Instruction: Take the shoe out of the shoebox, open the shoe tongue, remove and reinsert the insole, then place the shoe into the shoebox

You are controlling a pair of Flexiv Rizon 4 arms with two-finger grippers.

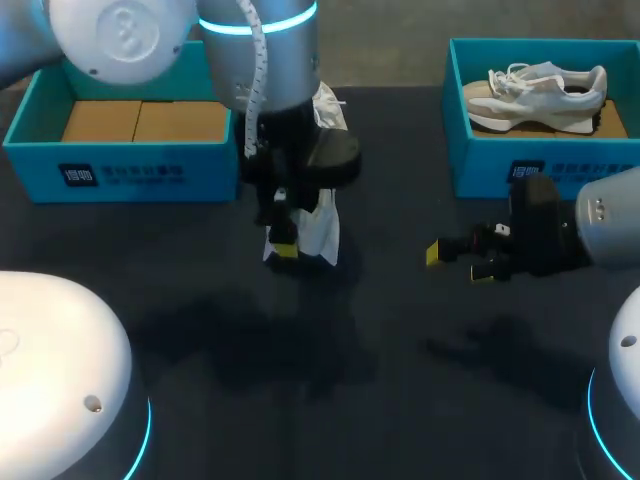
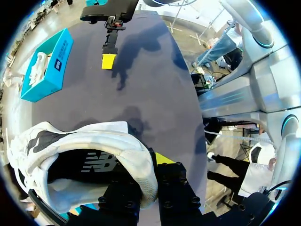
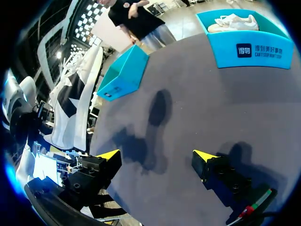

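My left gripper [image 1: 283, 245] is shut on the heel collar of a white shoe [image 1: 318, 228] and holds it above the middle of the table. In the left wrist view the shoe [image 2: 84, 155] fills the space at the gripper [image 2: 146, 165]; one yellow tip shows outside the collar and the other is hidden inside. The shoe's insole can be made out. My right gripper [image 1: 460, 264] hangs open and empty to the right of the shoe, its fingers wide apart [image 3: 157, 155]. The held shoe [image 3: 75, 101] shows off to one side of it.
An open blue shoebox [image 1: 120, 165] with brown cardboard inside stands at the back left. A second blue shoebox [image 1: 480, 150] at the back right holds another white shoe [image 1: 545, 95]. The table in front of both grippers is bare dark cloth [image 1: 330, 400].
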